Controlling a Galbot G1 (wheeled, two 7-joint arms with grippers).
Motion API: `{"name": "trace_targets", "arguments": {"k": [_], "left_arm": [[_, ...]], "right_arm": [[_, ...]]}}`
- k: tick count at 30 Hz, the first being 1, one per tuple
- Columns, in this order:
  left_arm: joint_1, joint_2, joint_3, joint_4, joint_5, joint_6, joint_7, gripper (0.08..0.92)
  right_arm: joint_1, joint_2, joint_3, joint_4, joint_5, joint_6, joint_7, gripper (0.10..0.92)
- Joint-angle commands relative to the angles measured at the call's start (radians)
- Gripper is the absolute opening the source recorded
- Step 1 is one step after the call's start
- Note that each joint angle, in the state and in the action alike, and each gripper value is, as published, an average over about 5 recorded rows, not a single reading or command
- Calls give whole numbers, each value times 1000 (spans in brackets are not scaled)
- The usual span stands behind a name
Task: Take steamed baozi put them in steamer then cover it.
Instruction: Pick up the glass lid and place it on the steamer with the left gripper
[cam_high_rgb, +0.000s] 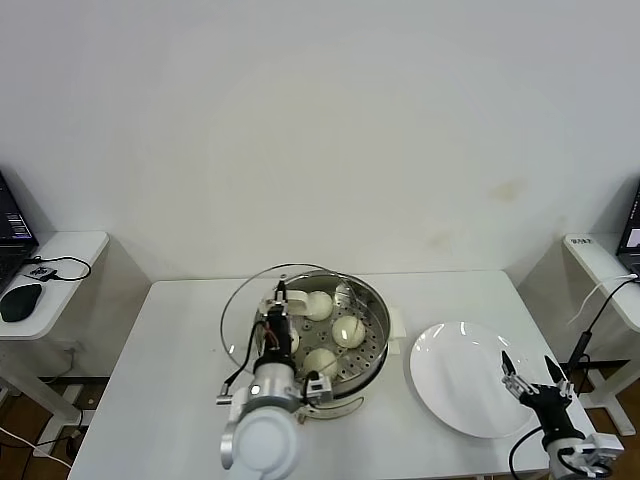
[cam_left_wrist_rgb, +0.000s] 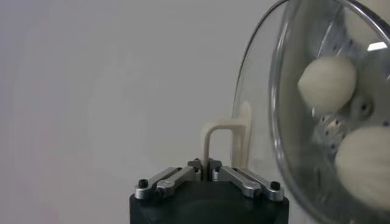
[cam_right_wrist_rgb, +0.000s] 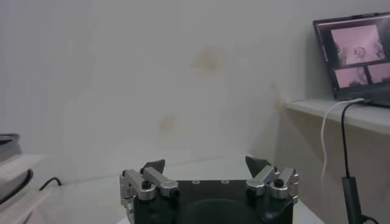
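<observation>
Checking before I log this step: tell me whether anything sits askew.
The cover is not seated: the left claw, shut on its handle, holds it tilted, offset toward the steamer's left rim. Nothing looks spilled.

A white plate (cam_high_rgb: 460, 385) is set on the white table (cam_high_rgb: 180, 340). A computer mouse (cam_high_rgb: 20, 300) is seen on a side shelf (cam_high_rgb: 60, 250); a laptop (cam_right_wrist_rgb: 356, 58) is lit.

My head view is evenly and brightly lit; shadows on the table (cam_high_rgb: 180, 400) are faint. Highlights glint on the steamer (cam_high_rgb: 372, 318) rim around 3 o'clock. In my left wrist view the cover (cam_left_wrist_rgb: 286, 122) is close and soft-focused, and the baozi (cam_left_wrist_rgb: 326, 82) behind the glass appear blurred. My right wrist view is dimmer and hazy.
</observation>
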Motion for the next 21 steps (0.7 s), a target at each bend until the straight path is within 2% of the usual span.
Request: {"name": "trace_targets", "arguments": {"k": [1,21], "left_arm": [[-51,-17,93,52,23,17,39,129],[-103,-72,116,139,25,16,26,129]], "right_arm": [[6,1,4,-11,-2,1,-1,823],[19,0,13,-40,-12,9,-5,823]]}}
